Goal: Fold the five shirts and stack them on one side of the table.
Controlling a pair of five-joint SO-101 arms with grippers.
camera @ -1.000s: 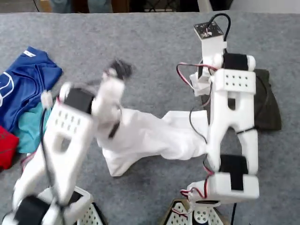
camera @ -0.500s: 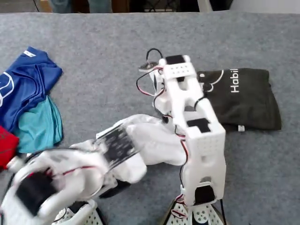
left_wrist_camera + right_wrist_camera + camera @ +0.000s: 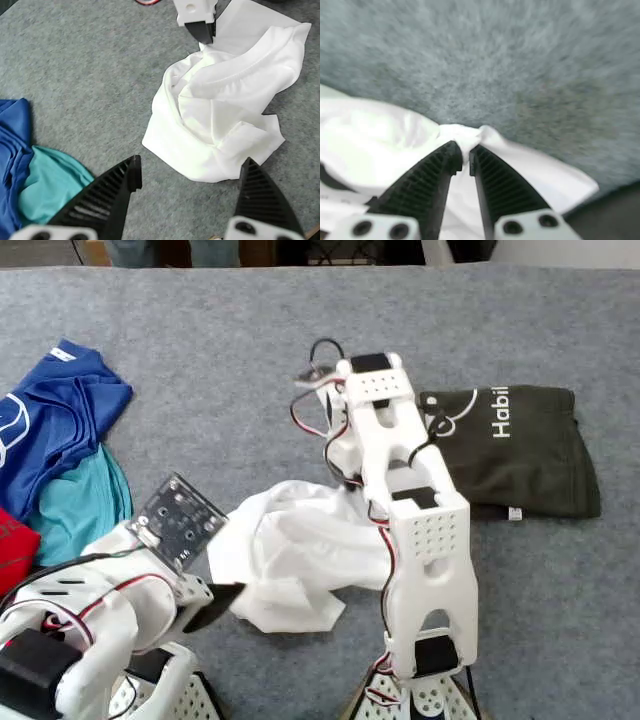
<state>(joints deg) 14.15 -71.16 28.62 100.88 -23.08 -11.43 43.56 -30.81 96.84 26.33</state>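
Centrally, the white shirt (image 3: 295,550) lies crumpled on the grey table (image 3: 200,330), toward the near edge. The right gripper (image 3: 464,150) is clamped on a fold at the garment's far side. The left gripper (image 3: 191,164) hangs above the near-left part of it, jaws spread wide and holding nothing. A dark shirt (image 3: 520,450) lies folded to the right. A blue shirt (image 3: 55,420), a teal shirt (image 3: 85,505) and a red shirt (image 3: 10,550) are heaped at the left edge.

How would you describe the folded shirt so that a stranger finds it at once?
On the grey table, look at the right side. The dark shirt lies there, folded flat, with white print; the white shirt beside it is crumpled.
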